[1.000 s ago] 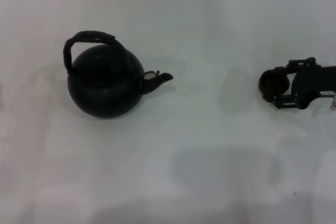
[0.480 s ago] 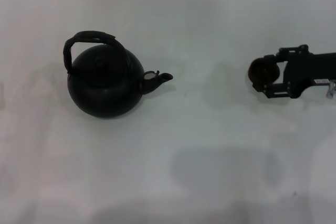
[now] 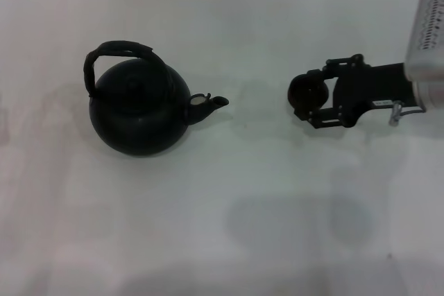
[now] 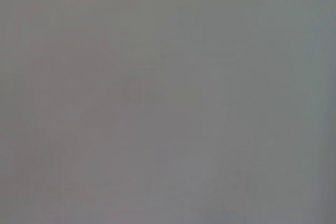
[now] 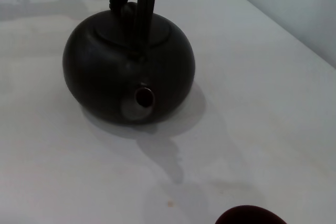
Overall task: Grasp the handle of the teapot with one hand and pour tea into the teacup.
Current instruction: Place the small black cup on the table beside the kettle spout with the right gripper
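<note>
On the white table, my right gripper is clamped on the tiny round black teacup, apart from the large round black matte teapot — spout facing it. Step: delivering the cup. Next — set it before the spout; the arched black handle waits ungrasped.

The head view looks steeply down on the table. The right wrist view faces the teapot spout-on from low and near; both views share it. The left wrist view shows only blank grey.
</note>
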`<state>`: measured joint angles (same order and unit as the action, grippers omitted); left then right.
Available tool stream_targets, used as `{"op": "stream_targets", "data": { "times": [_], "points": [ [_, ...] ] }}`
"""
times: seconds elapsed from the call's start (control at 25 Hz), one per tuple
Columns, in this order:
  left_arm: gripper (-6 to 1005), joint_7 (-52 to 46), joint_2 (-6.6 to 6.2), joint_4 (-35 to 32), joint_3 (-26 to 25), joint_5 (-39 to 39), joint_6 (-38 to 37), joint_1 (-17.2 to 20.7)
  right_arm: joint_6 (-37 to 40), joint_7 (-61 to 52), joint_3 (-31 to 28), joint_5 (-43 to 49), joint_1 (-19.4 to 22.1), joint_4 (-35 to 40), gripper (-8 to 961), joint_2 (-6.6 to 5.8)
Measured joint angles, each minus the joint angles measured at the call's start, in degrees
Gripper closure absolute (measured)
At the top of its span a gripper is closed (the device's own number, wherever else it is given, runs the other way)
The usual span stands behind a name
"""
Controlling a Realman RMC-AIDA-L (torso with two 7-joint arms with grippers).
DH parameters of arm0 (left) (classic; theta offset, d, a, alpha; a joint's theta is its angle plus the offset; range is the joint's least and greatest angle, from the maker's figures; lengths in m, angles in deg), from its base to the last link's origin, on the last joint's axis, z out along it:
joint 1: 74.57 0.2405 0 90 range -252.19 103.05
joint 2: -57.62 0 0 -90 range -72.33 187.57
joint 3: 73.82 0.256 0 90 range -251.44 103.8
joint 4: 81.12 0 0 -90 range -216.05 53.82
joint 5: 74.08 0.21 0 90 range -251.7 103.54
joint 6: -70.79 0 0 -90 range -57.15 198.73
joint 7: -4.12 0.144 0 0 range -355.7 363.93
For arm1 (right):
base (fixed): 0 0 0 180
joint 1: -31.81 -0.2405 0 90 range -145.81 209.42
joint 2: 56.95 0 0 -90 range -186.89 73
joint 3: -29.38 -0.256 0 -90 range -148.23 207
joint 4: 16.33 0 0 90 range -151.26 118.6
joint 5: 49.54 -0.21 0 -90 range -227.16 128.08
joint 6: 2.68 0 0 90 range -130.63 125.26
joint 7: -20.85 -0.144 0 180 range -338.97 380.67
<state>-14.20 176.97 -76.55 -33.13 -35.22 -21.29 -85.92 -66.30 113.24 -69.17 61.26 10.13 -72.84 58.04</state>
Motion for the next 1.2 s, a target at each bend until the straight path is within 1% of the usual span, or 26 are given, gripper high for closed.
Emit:
{"op": "stream_targets", "data": {
  "times": [0.32, 0.68, 1.2],
  "points": [
    [561, -0.04, 0.01, 0.0, -0.01, 0.61, -0.14, -0.48, 2.67, -0.94, 4.16, -0.18, -0.73, 0.41, 221, 0.05],
    [561, -0.06, 0.01, 0.0, -0.01, 0.61, -0.14, -0.71, 7.42, -1.32, 11.06, -1.46, -0.74, 0.63, 220, 0.14],
    [561, -0.06, 0.0, 0.0, -0.01, 0.6, -0.12, -0.52, 8.4, -0.5, 13.23, -1.66, -0.73, 0.83, 218, 0.14]
  ]
}}
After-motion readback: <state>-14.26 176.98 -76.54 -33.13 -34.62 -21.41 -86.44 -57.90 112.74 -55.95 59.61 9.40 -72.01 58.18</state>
